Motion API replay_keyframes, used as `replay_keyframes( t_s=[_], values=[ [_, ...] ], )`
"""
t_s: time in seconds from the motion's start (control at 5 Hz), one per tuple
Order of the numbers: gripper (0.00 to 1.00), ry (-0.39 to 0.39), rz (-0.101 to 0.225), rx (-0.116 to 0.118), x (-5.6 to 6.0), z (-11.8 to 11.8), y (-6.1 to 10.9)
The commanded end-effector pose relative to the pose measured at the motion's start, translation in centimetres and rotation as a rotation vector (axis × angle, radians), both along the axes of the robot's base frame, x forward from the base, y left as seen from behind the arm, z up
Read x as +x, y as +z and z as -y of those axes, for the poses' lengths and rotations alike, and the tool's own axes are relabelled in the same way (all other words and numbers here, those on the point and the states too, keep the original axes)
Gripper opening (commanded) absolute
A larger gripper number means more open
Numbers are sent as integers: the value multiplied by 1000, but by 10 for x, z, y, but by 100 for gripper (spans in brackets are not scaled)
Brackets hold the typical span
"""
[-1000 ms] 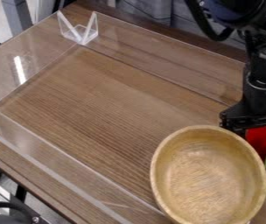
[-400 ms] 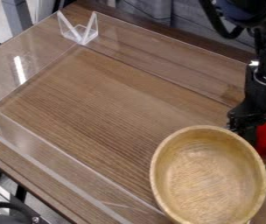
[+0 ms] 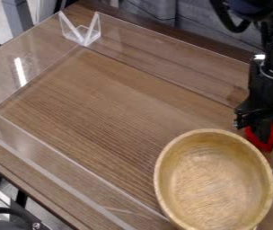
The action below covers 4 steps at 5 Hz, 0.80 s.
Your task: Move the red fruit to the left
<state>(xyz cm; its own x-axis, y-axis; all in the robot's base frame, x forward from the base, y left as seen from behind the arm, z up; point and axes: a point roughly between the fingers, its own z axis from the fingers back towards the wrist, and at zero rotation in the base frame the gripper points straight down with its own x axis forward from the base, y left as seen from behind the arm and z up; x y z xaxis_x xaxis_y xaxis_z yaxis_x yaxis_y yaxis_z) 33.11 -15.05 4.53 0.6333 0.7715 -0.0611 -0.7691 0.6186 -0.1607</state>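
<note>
Tool (image 3: 261, 127) over red fruit (image 3: 266, 139), grip unclear, beside empty wooden bowl (image 3: 215, 182)

Your arm comes down from the upper right corner, its black wrist upright and the gripper (image 3: 261, 128) pointing straight down near the right edge. You can't make out how wide the dark fingers (image 3: 246, 121) stand.
</note>
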Motion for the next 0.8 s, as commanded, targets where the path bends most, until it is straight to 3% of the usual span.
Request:
replay_keyframes(
  t_s=[0.0, 0.4, 0.6],
  values=[
    [0, 46, 64, -20, 19, 5, 20],
    [0, -23, 63, -100, 0, -3, 47],
    [0, -43, 72, -153, 3, -6, 76]
  ],
)
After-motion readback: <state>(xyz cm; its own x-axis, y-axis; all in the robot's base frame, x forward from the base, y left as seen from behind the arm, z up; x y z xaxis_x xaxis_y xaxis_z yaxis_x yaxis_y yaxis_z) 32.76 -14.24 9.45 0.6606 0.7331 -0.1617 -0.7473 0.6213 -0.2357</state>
